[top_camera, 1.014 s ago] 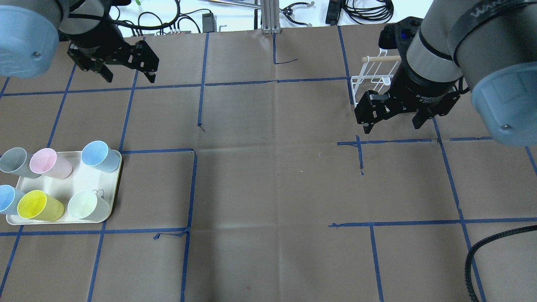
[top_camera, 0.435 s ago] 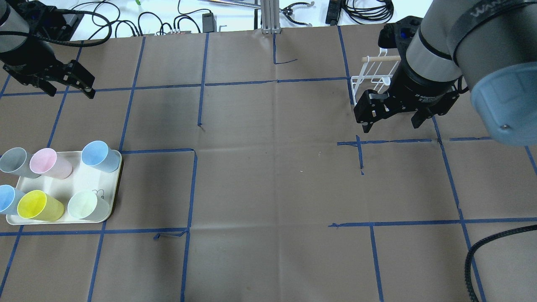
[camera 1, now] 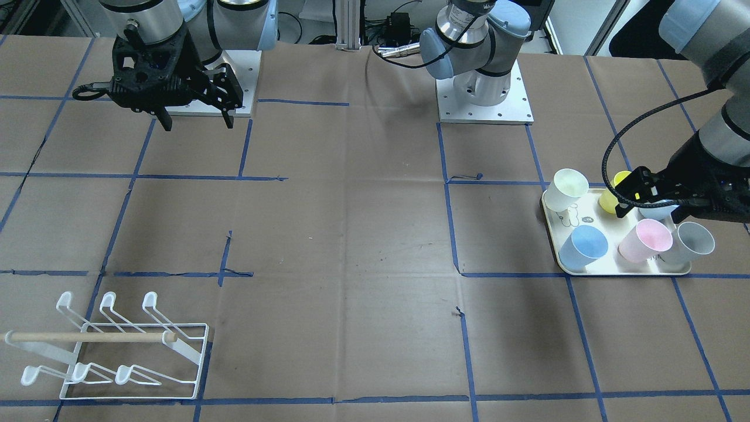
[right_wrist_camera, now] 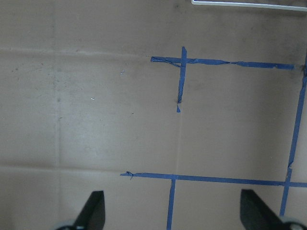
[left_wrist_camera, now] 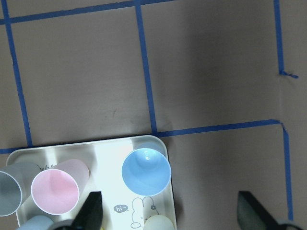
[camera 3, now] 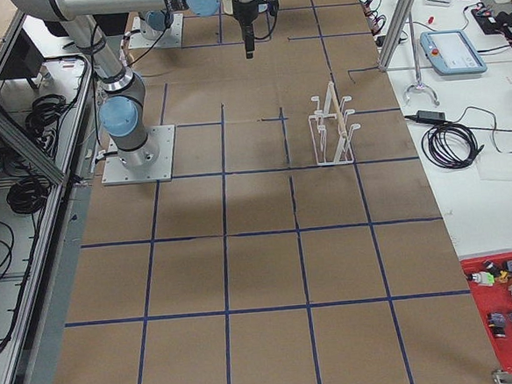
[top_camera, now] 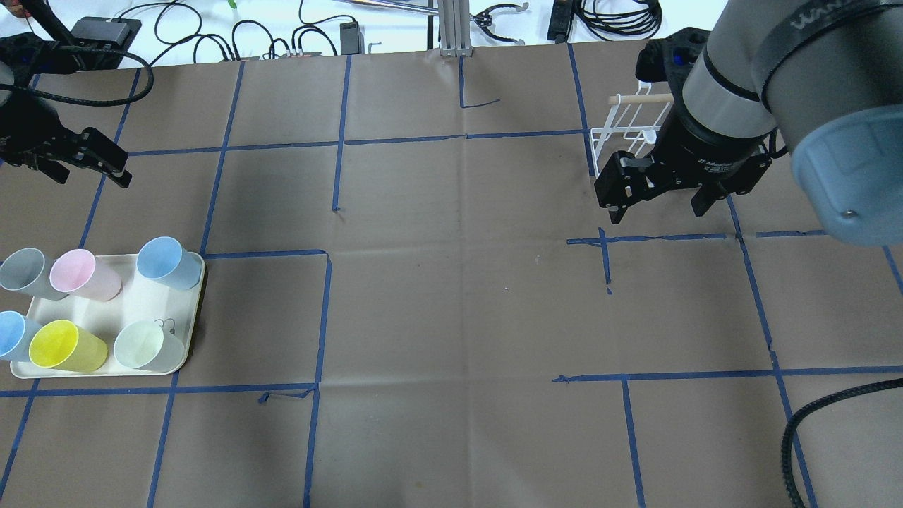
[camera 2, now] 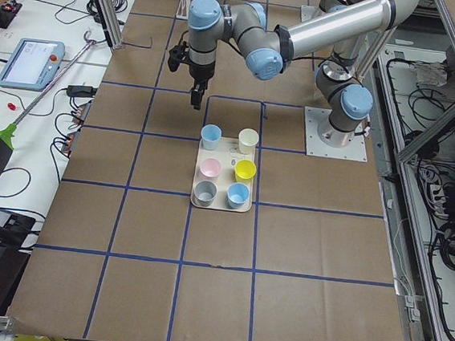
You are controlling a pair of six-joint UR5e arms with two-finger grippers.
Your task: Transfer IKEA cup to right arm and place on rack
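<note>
Several pastel cups stand on a cream tray (top_camera: pixel 134 303) at the table's left: grey (top_camera: pixel 21 271), pink (top_camera: pixel 74 271), blue (top_camera: pixel 166 261), yellow (top_camera: pixel 60 346), pale green (top_camera: pixel 144 346) and a second blue one at the edge. My left gripper (top_camera: pixel 90 176) is open and empty, held high just beyond the tray. Its wrist view shows the blue cup (left_wrist_camera: pixel 146 172) and the pink cup (left_wrist_camera: pixel 55 191) below it. My right gripper (top_camera: pixel 659 209) is open and empty, held over bare table in front of the white wire rack (top_camera: pixel 621 134). The rack (camera 1: pixel 117 346) holds no cups.
Blue tape lines grid the brown paper table cover. Cables and small devices lie on the white strip beyond the table's far edge (top_camera: pixel 282 35). A braided black cable (top_camera: pixel 811 423) loops in at the lower right. The arm bases (camera 1: pixel 483 88) stand at the robot's side.
My left gripper has swung from the back of the table to the left and nearer the tray. My right gripper has barely moved. The cups have not moved.
</note>
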